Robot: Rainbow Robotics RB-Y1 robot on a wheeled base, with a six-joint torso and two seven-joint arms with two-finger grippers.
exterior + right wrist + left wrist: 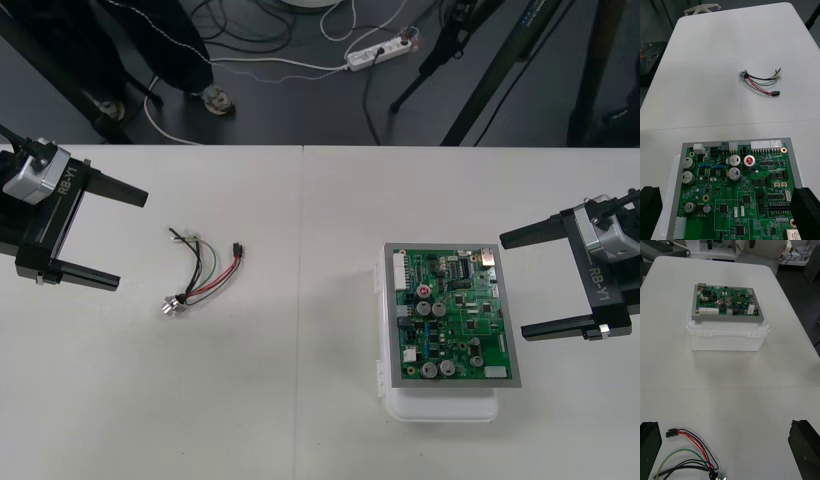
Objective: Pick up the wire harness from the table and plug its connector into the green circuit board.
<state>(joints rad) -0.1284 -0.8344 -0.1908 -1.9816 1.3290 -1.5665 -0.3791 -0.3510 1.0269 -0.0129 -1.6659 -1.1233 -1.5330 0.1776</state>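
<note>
Red-black-green wire harness [205, 272] on table [300, 400] near wide-apart left fingers [88, 276]; right fingers [535, 231] also apart.

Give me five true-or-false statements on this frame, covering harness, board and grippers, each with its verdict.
1. The harness lies on the table, touched by neither gripper. True.
2. Its plug sits in the board. False: the plug lies on the table, well apart from the board.
3. The left gripper and right gripper are both open. True.
4. The harness lies nearer the right gripper. False: it lies close to the left gripper.
5. The board rests straight on the table. False: it sits on a white base.
</note>
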